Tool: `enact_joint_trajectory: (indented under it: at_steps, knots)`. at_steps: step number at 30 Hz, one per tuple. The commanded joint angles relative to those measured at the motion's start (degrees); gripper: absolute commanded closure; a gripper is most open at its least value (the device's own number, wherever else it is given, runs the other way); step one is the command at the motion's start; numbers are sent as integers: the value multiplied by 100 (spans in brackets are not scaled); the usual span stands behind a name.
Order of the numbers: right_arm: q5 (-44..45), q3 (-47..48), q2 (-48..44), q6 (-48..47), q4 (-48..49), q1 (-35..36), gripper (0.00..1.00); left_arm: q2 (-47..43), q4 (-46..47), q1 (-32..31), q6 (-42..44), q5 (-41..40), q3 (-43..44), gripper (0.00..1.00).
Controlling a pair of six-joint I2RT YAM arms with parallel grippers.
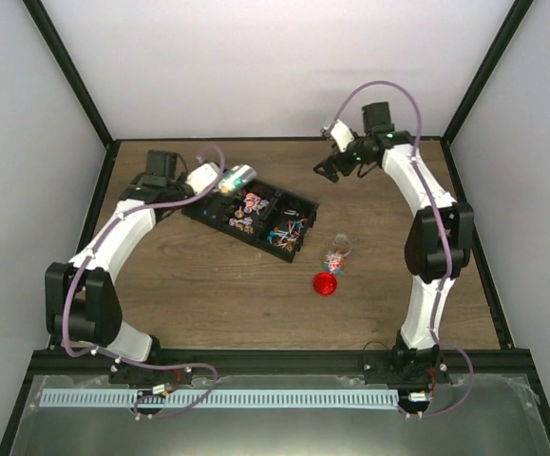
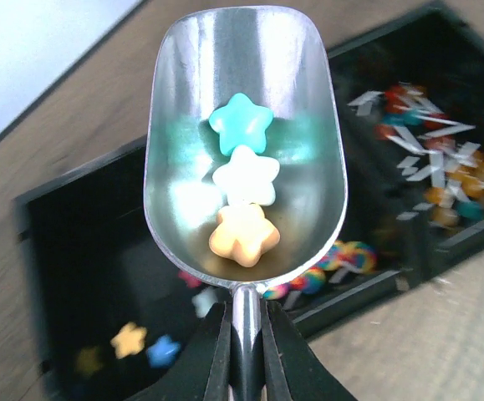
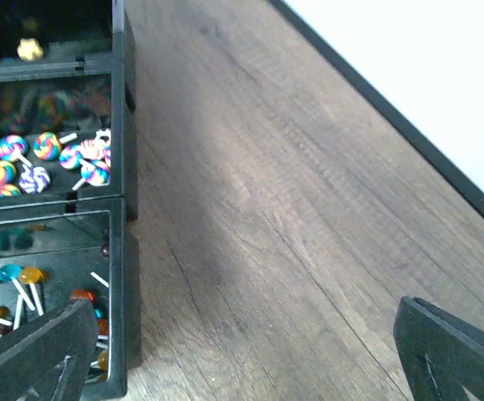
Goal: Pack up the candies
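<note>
Red round lid (image 1: 325,283) lies right of centre on wooden table (image 1: 208,304); small clear jar (image 1: 338,251) just behind. We note left gripper (image 2: 243,326) pinching silvery metal scoop (image 2: 246,75), three star-shaped candies (image 2: 243,180) inside, over black compartment tray (image 1: 297,199). Right gripper (image 1: 330,167) spread wide near far edge.

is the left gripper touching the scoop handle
Touching. The left wrist view shows the left gripper shut on the handle of the metal scoop, with a finger pressed against each side.
</note>
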Motion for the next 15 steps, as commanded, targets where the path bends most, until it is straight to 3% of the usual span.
enact_joint_trajectory:
  at_steps: [1,5,10,15]
  knots:
    - [-832,-63,-179,307,-422,-457,0,-348,-895,-858,781,29,390,96]
    - [-1525,-213,-194,501,-760,-915,0,-370,-1405,-1415,631,283,807,96]
    - [-1670,-878,-479,611,-623,-1105,0,-360,-1634,-2104,677,244,961,96]
    - [-1900,-1136,-505,678,-575,-1105,0,-193,-1965,-2313,1140,224,1041,96]
